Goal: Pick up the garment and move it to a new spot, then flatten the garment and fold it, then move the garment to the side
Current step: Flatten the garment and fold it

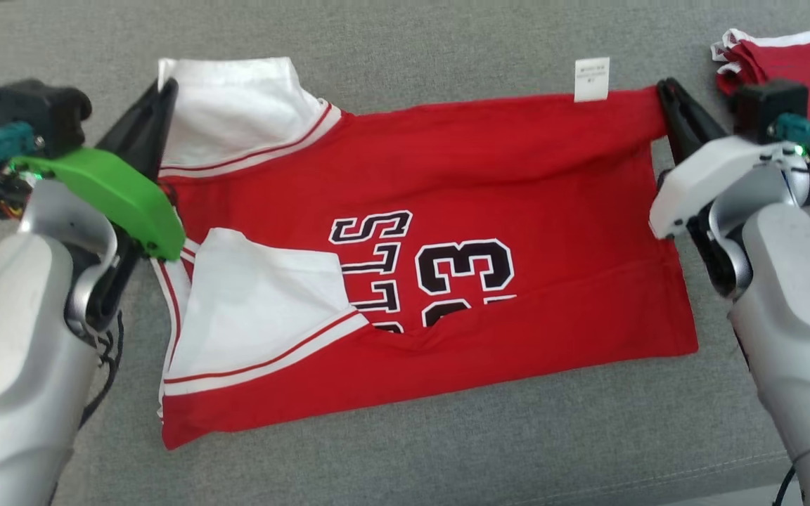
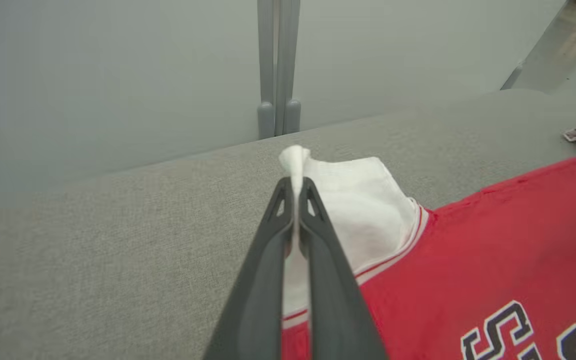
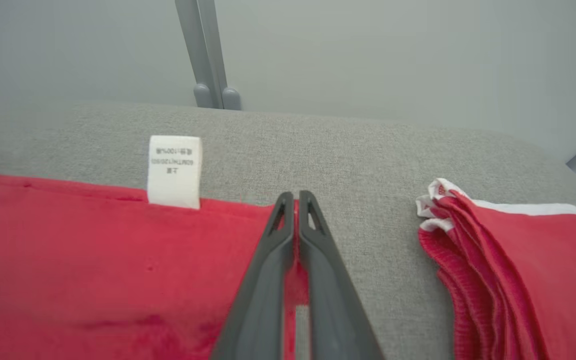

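Note:
The garment (image 1: 447, 211) is a red jersey with white sleeves and black lettering, spread sideways on the grey cushion (image 1: 405, 450). My left gripper (image 1: 167, 90) is shut on the far white sleeve's corner; in the left wrist view a tuft of white cloth (image 2: 295, 160) pokes out between the closed fingers of the left gripper (image 2: 296, 186). My right gripper (image 1: 665, 90) is shut on the garment's far right hem corner, near a white care label (image 1: 592, 79). In the right wrist view the right gripper (image 3: 296, 199) pinches red cloth (image 3: 93, 260), with the label (image 3: 174, 171) to its left.
A second red garment with white trim (image 1: 799, 70) lies bunched at the far right of the cushion, close beside my right wrist; it appears as folded red layers (image 3: 508, 270) in the right wrist view. Beyond the cushion's far edge stand grey posts (image 2: 278, 65) against a pale wall.

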Available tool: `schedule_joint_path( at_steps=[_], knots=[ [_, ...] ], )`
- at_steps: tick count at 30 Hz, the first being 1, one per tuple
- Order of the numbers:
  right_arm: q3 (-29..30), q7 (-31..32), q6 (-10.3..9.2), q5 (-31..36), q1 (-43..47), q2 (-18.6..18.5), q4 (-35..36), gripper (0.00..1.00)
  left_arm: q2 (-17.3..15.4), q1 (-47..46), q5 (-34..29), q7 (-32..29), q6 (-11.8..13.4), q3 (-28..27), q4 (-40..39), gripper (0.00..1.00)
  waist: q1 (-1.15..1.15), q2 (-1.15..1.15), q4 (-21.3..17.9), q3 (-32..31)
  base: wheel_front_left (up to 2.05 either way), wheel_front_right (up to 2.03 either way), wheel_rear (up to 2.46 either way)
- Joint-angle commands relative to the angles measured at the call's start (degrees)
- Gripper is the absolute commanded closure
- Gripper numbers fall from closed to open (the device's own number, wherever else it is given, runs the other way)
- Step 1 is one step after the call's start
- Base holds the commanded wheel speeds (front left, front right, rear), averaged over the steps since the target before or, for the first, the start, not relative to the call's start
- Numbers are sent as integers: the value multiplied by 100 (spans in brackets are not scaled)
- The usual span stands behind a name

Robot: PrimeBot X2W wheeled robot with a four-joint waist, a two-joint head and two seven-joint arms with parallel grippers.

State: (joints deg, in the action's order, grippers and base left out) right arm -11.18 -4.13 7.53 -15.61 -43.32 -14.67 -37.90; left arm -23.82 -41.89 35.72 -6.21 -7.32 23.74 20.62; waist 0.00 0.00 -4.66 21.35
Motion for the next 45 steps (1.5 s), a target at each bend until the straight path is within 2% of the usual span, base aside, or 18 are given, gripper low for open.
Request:
schedule_joint_path(
  at_steps=[1, 8, 14, 23, 30, 31, 32, 33, 34, 35, 36, 45],
  knots=[
    [87, -93, -8, -77, 301, -33, 140, 100, -36, 268, 64, 83, -15, 2, -132, 100, 0, 0, 197, -294, 0, 0, 0],
    [632, -260, -8, -183, 1836, 48, 1201, 100, -121, 1727, 196, 405, 276, 6, -1146, 100, 0, 0, 416, -764, 0, 0, 0],
    [1061, -92, -8, -42, 2821, 274, 1950, 100, 37, 2826, 408, 648, 599, -4, -1640, 100, 0, 0, 518, -1019, 0, 0, 0],
    [1511, 153, -7, 157, 3504, 557, 2457, 100, 275, 3638, 570, 946, 836, 63, -1740, 100, 0, 0, 642, -1215, 0, 0, 0],
    [1615, 297, -7, 238, 3665, 673, 2577, 100, 341, 3783, 613, 892, 804, 179, -1550, 100, 0, 0, 676, -1250, 0, 0, 0],
    [1608, 310, -7, 243, 3680, 692, 2573, 100, 364, 3776, 594, 923, 794, 195, -1486, 71, 0, 0, 671, -1255, 0, 0, 0],
    [1603, 311, -7, 252, 3693, 701, 2565, 100, 372, 3765, 562, 955, 802, 202, -1428, 29, 0, 0, 665, -1258, 0, 0, 0],
    [1625, 301, -7, 268, 3709, 710, 2542, 88, 388, 3769, 538, 974, 816, 224, -1345, 0, 0, 0, 653, -1261, 0, 0, 0],
    [1642, 288, -7, 277, 3723, 717, 2534, 67, 409, 3779, 526, 998, 821, 242, -1310, 0, 0, 0, 643, -1264, 0, 0, 0],
    [1691, 266, -7, 277, 3738, 739, 2528, 28, 440, 3788, 532, 1060, 836, 227, -1279, 0, 0, 0, 631, -1270, 0, 0, 0],
    [1725, 248, -7, 281, 3755, 750, 2523, 0, 446, 3809, 551, 1093, 842, 209, -1261, 0, 0, 0, 625, -1276, 0, 0, 0],
    [2214, 280, -7, 349, 4077, 909, 2791, 0, 522, 3923, 560, 1746, 1339, -347, -1490, 0, 0, 0, 638, -1384, 0, 0, 0]
  ],
)
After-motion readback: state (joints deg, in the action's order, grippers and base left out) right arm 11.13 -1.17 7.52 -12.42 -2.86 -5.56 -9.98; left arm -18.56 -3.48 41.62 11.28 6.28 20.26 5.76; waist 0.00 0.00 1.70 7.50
